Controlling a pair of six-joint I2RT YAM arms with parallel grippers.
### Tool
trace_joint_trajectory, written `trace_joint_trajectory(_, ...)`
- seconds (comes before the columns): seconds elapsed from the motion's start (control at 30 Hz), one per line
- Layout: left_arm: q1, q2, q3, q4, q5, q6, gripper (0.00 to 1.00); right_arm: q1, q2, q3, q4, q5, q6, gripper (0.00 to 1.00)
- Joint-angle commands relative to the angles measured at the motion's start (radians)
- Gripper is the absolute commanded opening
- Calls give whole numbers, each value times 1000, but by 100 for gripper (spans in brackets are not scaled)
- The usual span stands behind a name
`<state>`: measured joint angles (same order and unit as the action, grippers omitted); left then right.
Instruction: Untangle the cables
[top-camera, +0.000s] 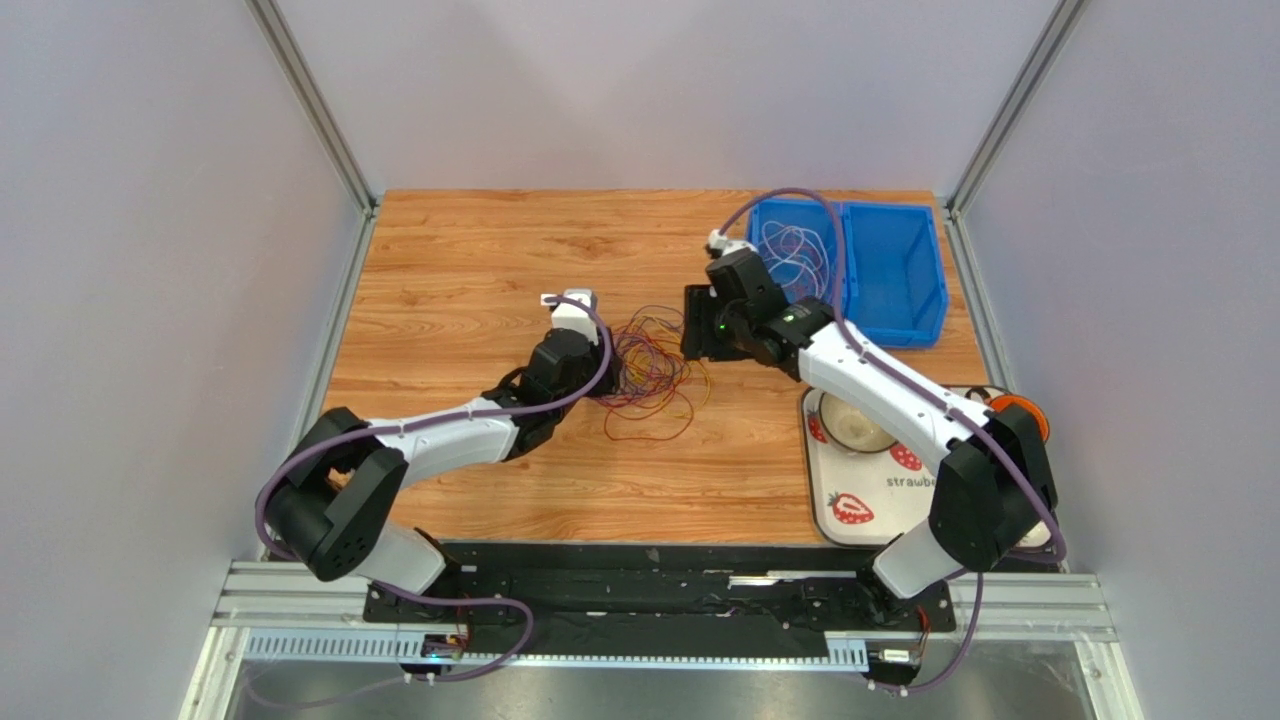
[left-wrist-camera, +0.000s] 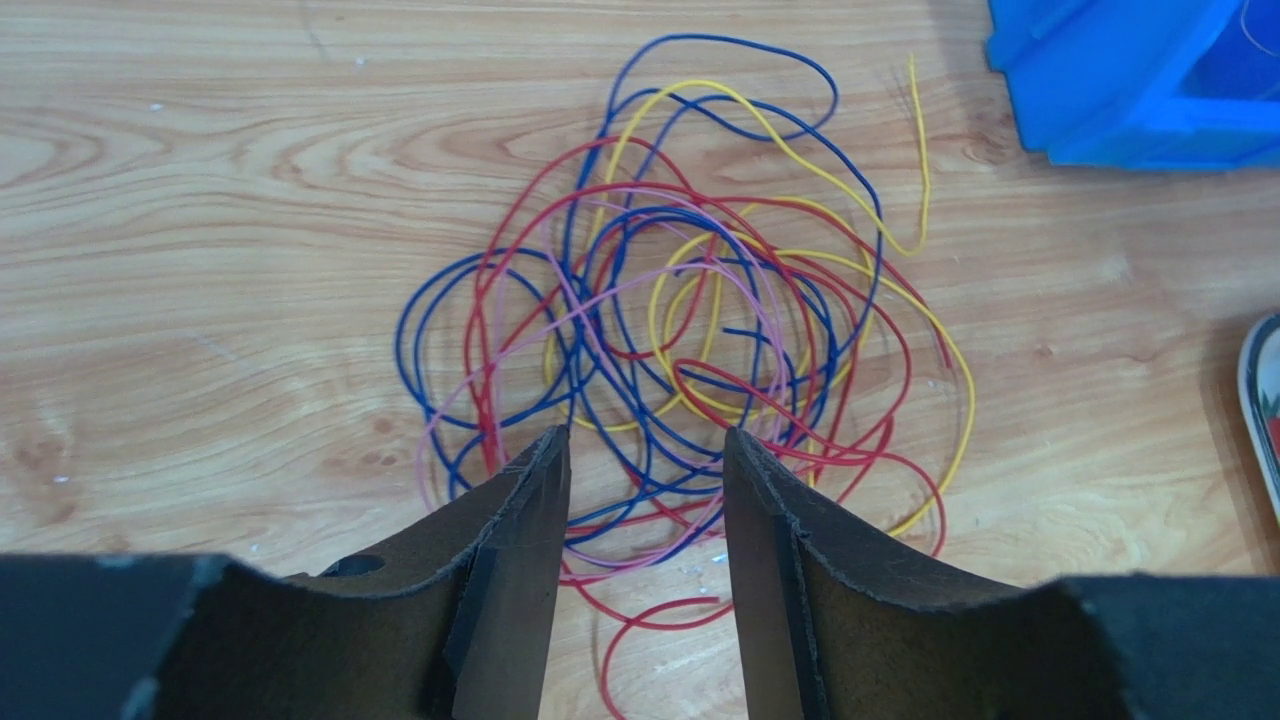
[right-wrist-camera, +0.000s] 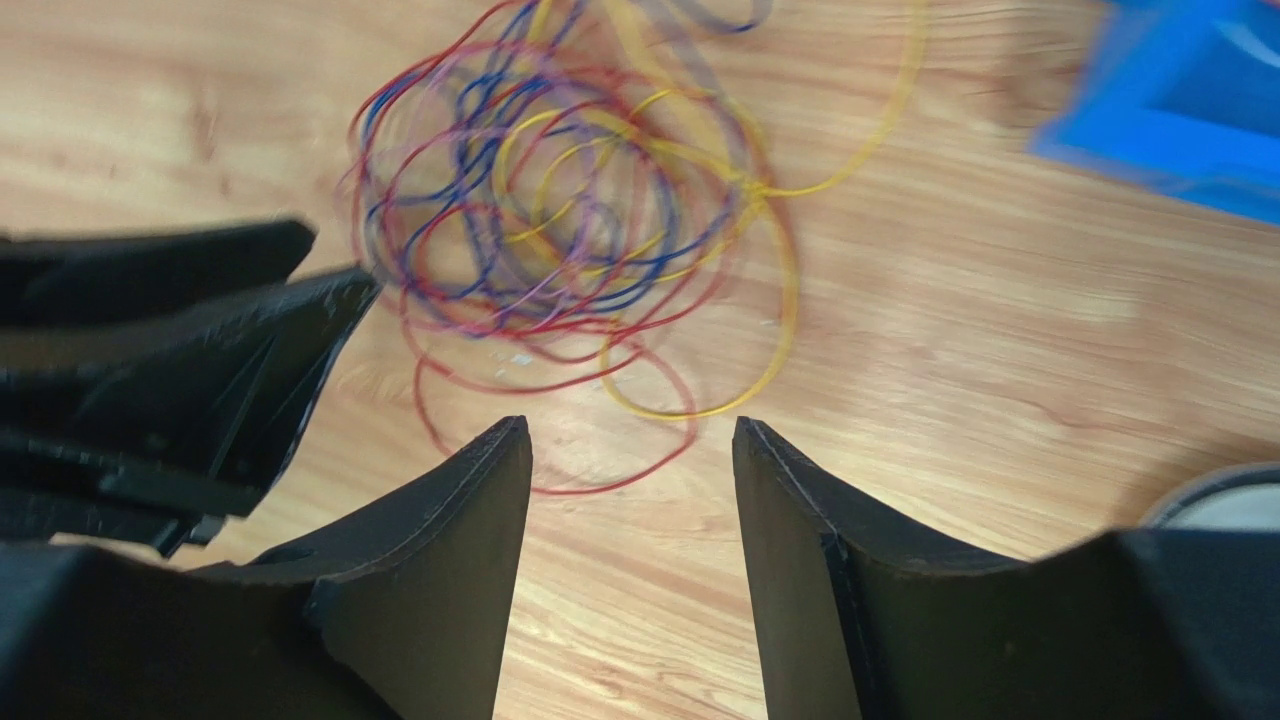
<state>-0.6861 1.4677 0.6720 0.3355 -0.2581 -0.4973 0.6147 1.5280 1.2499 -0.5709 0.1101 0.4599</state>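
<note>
The cables (top-camera: 655, 375) lie in a loose tangle of red, blue, yellow and pink loops (left-wrist-camera: 672, 273) on the wooden table. My left gripper (top-camera: 609, 372) reaches in from the tangle's left side. In the left wrist view it (left-wrist-camera: 646, 438) stands open over the tangle's near edge, with a few red and blue strands lying flat on the wood between its fingers. My right gripper (top-camera: 694, 324) hovers just right of the tangle. It (right-wrist-camera: 631, 428) is open over bare wood, and the blurred cables (right-wrist-camera: 571, 225) lie ahead of it. Neither gripper holds anything.
A blue two-compartment bin (top-camera: 902, 270) at the back right holds thin pale wires (top-camera: 792, 255) in its left half. A white strawberry-print tray (top-camera: 857, 507) carries a round dish (top-camera: 857, 423) by the right arm. The left gripper's fingers (right-wrist-camera: 181, 360) show at the left of the right wrist view.
</note>
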Motion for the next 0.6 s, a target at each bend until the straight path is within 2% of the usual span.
trace_joint_trajectory(0.0, -3, -47, -8, 2, -90, -37, 51, 71, 64, 48, 48, -61, -62, 56)
trace_joint_trajectory(0.2, -3, -66, -17, -21, -158, -64, 51, 149, 177, 137, 22, -66, -131, 59)
trace_joint_trajectory(0.57, 8, -87, -31, -24, -181, -81, 51, 224, 327, 263, -47, 76, -225, 62)
